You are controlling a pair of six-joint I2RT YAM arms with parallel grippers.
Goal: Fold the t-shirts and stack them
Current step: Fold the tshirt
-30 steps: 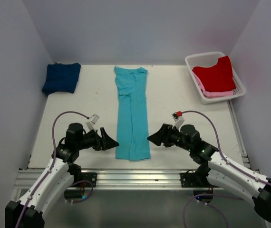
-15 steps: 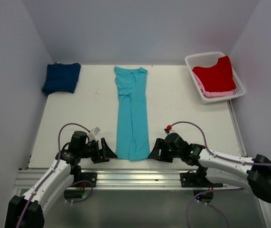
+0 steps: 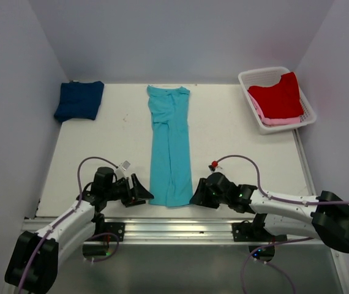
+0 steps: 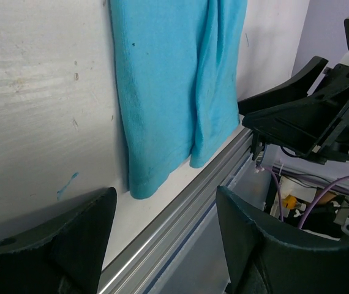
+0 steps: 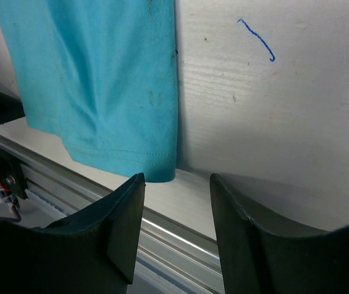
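Where the teal t-shirt [image 3: 170,147] lies: on the bench [image 3: 101,141], folded into a long narrow strip running away from me, its near hem just short of the metal rail [image 3: 174,225].
My left hand [image 3: 145,195]: low beside the strip's near-left corner, fingers well apart and empty; the corner sits just ahead of the gap.
My right hand [image 3: 194,197]: low beside the strip's near-right corner, fingers apart, though less widely, with nothing between them; the hem corner is just ahead.
Other t-shirts: navy t-shirt [image 3: 79,100] folded, well left of the strip's far end; red t-shirt [image 3: 277,95] on a pink t-shirt [image 3: 266,120] in the white basket [image 3: 248,76], well right of that end.
Step, as I judge it: pinch both near corners, then carry the hem toward the collar.
Risk, layers: a shallow pinch may take only the top ply, and the strip would open as I lift.
Risk, rail: the hem lies so close to it that a fingertip could catch the metal or scrape the bench.
Risk, skew: one hand gripping before the other would drag the strip crooked.
Hard to tell: how many plies meet at the hem; whether my fingertips touch the bench; the pink t-shirt is mostly covered.
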